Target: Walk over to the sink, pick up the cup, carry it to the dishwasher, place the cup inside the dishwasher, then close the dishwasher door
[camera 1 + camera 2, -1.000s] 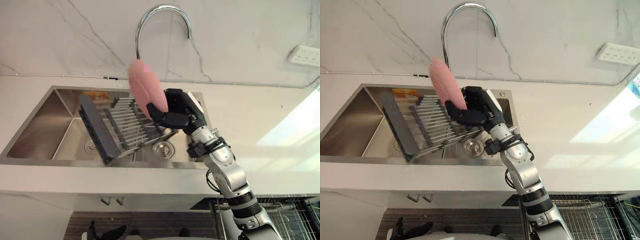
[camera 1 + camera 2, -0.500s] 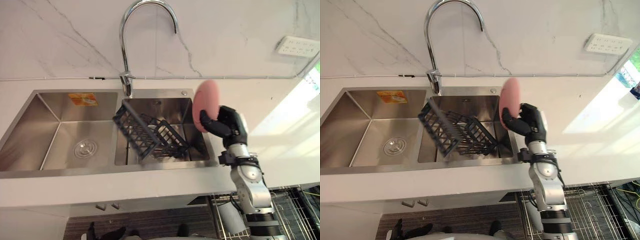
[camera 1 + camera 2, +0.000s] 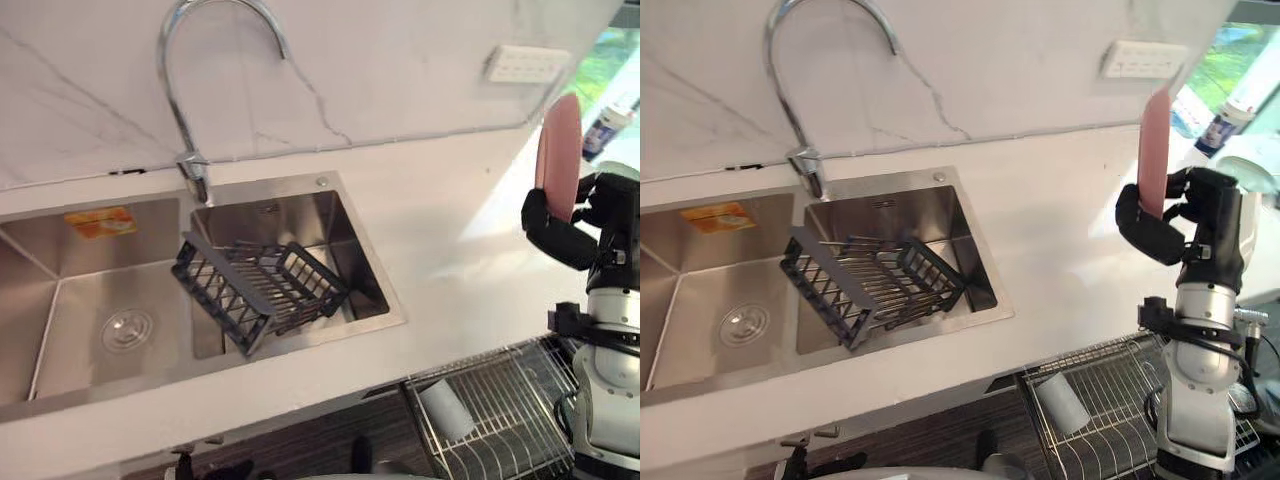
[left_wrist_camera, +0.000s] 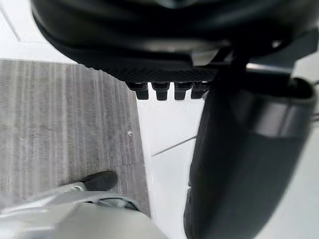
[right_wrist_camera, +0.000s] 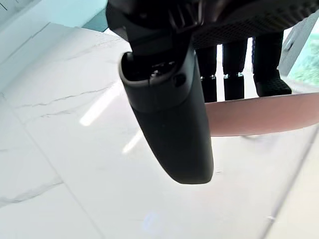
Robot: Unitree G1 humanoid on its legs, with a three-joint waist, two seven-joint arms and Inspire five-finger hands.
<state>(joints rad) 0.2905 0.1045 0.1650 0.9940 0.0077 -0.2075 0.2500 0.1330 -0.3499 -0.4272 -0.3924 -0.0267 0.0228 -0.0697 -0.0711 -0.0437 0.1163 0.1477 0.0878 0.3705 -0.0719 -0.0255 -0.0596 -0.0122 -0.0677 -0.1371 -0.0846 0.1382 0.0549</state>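
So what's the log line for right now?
phase: carrying | right hand: shut on pink plate, on edge, over counter | left hand: open, idle | wire rack: pulled out below counter

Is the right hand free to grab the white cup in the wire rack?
Probably not: the right hand is curled round the pink plate, held upright. The white cup lies uncovered in the wire rack.

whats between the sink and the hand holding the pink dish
Only bare white countertop lies between the sink and the right hand gripping the pink dish; both eye views show it.
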